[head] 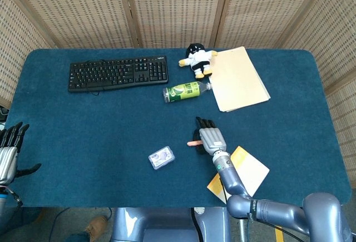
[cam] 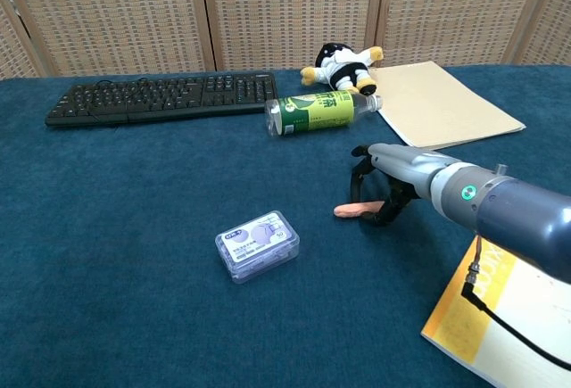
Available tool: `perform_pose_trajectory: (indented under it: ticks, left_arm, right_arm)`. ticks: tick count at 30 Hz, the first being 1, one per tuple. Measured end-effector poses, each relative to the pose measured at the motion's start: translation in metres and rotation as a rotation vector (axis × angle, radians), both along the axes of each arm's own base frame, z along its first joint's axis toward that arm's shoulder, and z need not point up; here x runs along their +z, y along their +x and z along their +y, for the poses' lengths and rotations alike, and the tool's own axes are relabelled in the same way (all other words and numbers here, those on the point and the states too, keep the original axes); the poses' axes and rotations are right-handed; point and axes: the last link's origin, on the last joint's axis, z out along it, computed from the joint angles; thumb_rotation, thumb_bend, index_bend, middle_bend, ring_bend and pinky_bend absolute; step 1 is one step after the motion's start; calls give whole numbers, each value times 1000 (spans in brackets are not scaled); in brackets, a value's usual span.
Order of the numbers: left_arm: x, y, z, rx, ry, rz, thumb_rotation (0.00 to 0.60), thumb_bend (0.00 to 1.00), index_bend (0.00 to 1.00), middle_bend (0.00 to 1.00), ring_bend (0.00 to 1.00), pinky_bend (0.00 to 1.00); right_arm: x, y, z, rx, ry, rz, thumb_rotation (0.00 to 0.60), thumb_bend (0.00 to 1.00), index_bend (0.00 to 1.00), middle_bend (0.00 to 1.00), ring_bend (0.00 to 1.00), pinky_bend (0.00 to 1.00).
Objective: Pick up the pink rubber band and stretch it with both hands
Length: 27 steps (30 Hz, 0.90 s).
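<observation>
Pink rubber band (cam: 355, 210) lying flat on the blue tabletop (head: 83, 125), right of centre and toward the near edge, one end sitting under the dark fingertips (cam: 368, 217) of the right hand (head: 210, 139). Pressing down on that end with fingers curled over it; not possible to tell whether pinching or only touching. Left hand (head: 9, 153) hanging at the near left corner, off the cloth, fingers apart and holding nothing. Resting just left of the band, a small clear plastic case (cam: 257, 245). Lying near the right arm at the near edge, a yellow booklet (head: 245, 173). Sitting farther back: green bottle (cam: 318, 111) on its side, plush toy (head: 197, 59), manila folder (head: 238, 78), and black keyboard (head: 118, 73) toward the far left.
</observation>
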Motion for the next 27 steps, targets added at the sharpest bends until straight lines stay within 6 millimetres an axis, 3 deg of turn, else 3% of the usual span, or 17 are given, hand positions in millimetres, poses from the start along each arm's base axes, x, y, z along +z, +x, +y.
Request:
perform_pose_trajectory:
  ticks: [9,16,22,27]
  left_arm:
    - [0,0,1,-1,-1,1,600,0,0,0,0,0]
    - [3,6,9,-49,2,4,600,0,0,0,0,0]
    - [13,25,37,-177,2,51,600,0,0,0,0,0]
    - [21,53,71,-337,-43,104,600,0,13,0,0,0]
  right_arm:
    - [7,9,0,1,-13,-77,600,579,630,57,0,0]
    - [20,33,-7,-37,6,-219,600,581,632,62,0,0]
    - [30,67,-21,-67,38,-338,600,583,644,78,0,0]
    - [32,98,-32,-114,82,-444,600,583,650,83,0,0]
